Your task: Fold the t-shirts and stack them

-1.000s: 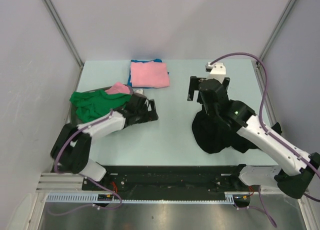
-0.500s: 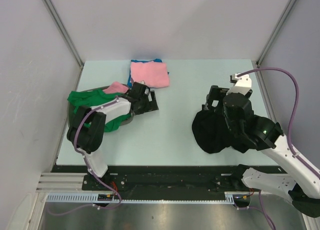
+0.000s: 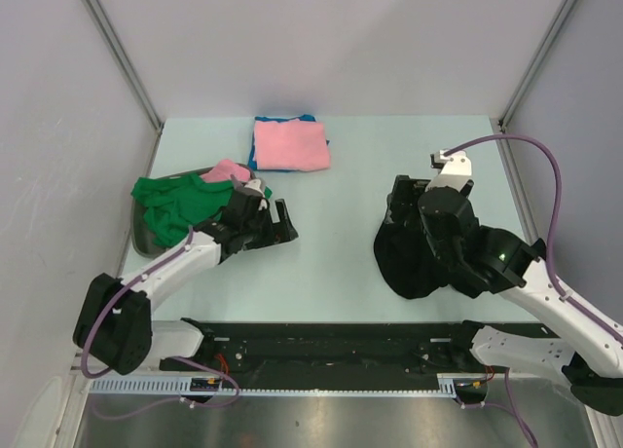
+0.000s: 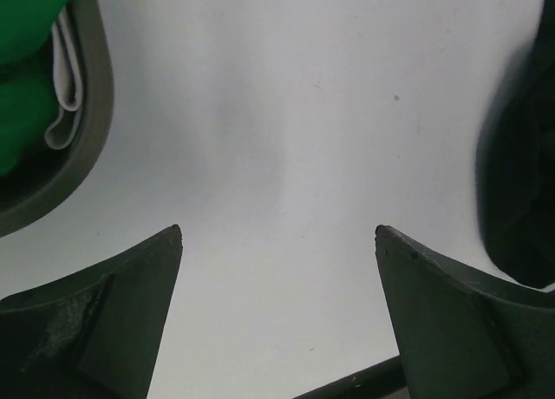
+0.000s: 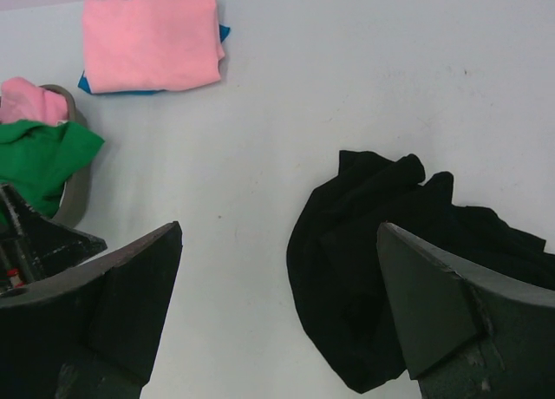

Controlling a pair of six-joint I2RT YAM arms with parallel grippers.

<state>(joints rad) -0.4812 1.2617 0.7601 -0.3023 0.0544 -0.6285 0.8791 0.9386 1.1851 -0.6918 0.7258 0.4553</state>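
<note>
Shirts sit in three places on the table [image 3: 331, 263]. A black shirt [image 3: 414, 263] lies crumpled at the right, and the right gripper [image 5: 277, 230] hangs above it, fingers spread wide and holding nothing. A pink shirt [image 3: 290, 143] lies folded on a blue shirt [image 5: 224, 33] at the far edge. A green shirt [image 3: 175, 200] and a second pink shirt [image 3: 230, 171] are bunched in a grey bin [image 4: 87, 147] at the left. The left gripper [image 4: 277, 234] hangs just beside the bin over bare table, fingers wide apart, empty.
</note>
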